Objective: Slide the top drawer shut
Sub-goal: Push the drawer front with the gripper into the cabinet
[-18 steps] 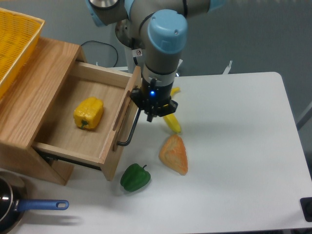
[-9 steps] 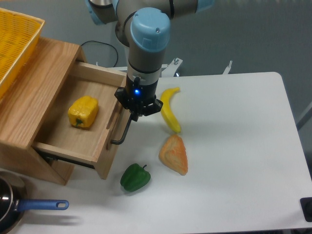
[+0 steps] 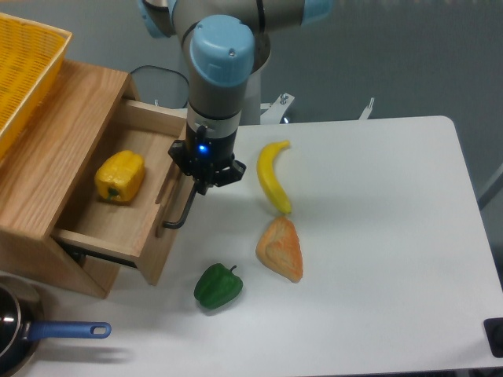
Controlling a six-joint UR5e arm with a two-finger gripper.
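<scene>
The top drawer point(image 3: 118, 224) — wide, shallow, light oak — stands partly open, slid out of its cabinet toward the right over the white tabletop point(image 3: 377, 259). A long black bar handle point(image 3: 179, 216) runs along its front panel, and its pale wooden floor and side walls are in view

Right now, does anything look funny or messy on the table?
Nothing is spilled or broken. The top drawer is part open with a yellow pepper inside; the banana, bread piece and green pepper lie loose.
</scene>
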